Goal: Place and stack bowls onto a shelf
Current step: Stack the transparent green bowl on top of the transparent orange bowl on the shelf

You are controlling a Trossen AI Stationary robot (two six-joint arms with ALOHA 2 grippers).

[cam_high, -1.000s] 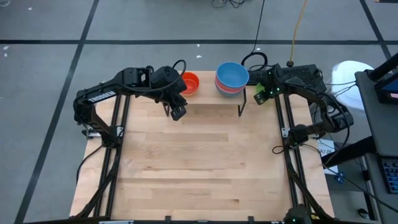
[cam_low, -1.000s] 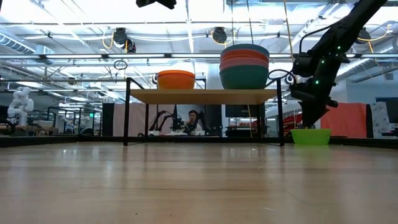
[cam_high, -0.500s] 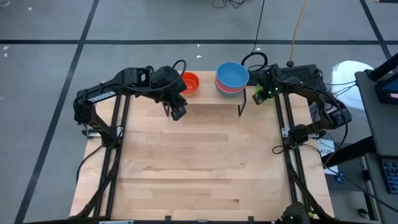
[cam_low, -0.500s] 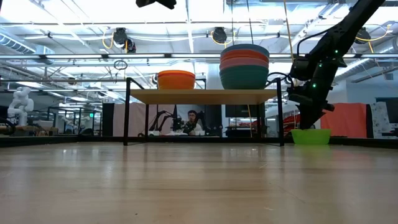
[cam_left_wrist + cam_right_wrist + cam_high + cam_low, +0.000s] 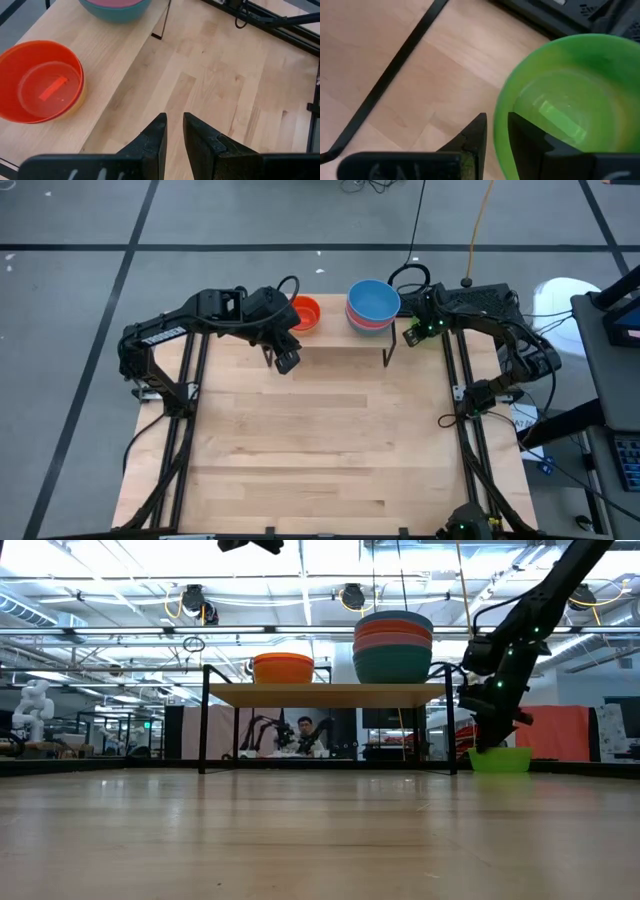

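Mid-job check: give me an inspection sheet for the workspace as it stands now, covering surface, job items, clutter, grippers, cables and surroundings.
Surface: light-wood table, bare in front of the shelf.
Job's things: shelf carries a red-orange bowl stack and a taller stack, blue on top; green bowl sits on the table beside the shelf.
Clutter: nothing seen.
Grippers: right gripper part open around the green bowl's rim, one finger inside, one outside; left gripper empty, nearly closed, hovering near the shelf's front edge.
Cables: black and yellow cables hanging down behind the table.
Surroundings: a person seated far behind the shelf.
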